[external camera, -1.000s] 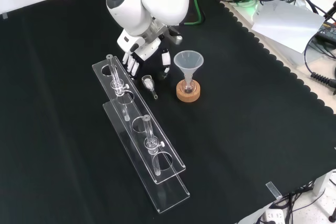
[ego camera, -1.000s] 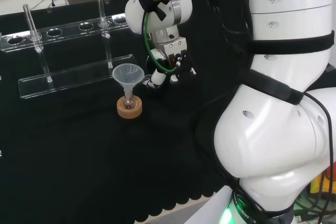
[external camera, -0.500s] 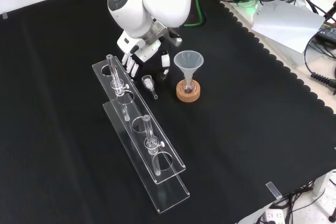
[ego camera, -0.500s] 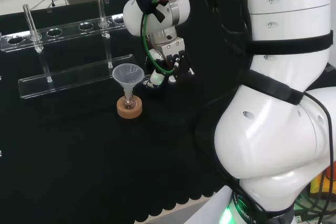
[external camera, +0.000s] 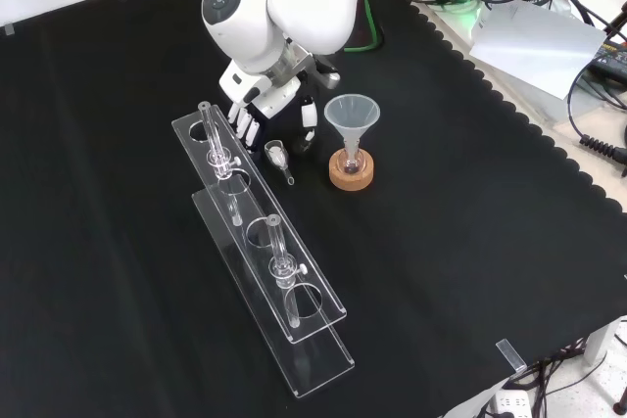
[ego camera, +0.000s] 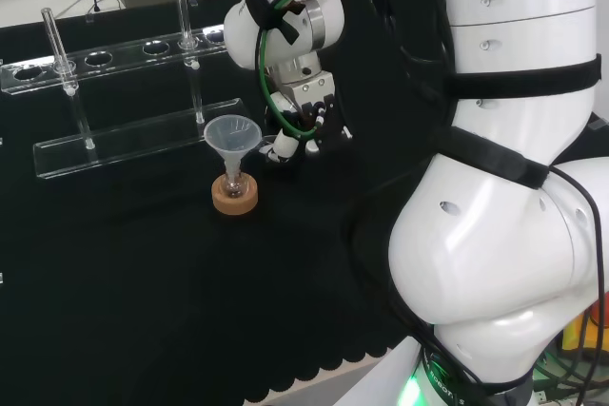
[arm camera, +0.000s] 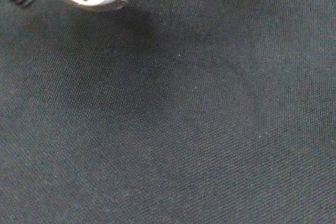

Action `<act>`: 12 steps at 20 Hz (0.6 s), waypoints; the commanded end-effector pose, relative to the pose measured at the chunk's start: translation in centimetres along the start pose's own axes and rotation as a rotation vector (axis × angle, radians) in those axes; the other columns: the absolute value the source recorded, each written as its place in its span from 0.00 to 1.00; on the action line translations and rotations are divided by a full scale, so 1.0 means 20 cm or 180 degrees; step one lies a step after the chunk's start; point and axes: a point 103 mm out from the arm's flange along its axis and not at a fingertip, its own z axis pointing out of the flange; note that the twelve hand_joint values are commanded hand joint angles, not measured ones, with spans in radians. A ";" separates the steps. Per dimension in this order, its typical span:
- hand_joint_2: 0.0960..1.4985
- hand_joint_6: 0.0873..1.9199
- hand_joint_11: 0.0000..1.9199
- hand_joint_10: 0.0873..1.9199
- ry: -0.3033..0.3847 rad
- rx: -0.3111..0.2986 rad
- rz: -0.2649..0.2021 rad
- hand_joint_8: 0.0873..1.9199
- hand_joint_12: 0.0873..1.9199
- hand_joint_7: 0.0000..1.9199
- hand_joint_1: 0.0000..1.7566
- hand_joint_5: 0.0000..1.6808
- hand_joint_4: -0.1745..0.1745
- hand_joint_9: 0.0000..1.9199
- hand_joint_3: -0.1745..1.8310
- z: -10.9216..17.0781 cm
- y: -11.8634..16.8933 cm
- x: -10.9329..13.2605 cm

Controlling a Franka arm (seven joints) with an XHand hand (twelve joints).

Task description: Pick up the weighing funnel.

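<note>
- I see the black and white hand (external camera: 274,93) down near the black-cloth surface (external camera: 470,242), its fingers (external camera: 245,125) spread apart, holding nothing.
- The small clear weighing funnel (external camera: 279,158) lies on the cloth just below them in the front view, between the clear plastic tube rack (external camera: 263,271) and the big clear cone-shaped funnel (external camera: 352,115).

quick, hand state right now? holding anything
Hand: about half open, fingers partly curled, holding nothing. The weighing funnel lies on the cloth by its fingertips.
</note>
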 end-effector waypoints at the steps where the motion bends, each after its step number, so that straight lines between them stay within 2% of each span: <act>1: 0.34 0.28 0.26 0.25 0.0019 -0.0009 -0.0012 0.34 0.65 0.25 0.51 0.33 0.34 0.37 0.42 0.00 0.01 0.01; 12: 0.34 0.31 0.26 0.25 0.0015 -0.0034 -0.0078 0.34 0.65 0.25 0.51 0.33 0.34 0.37 0.42 -0.02 0.01 0.04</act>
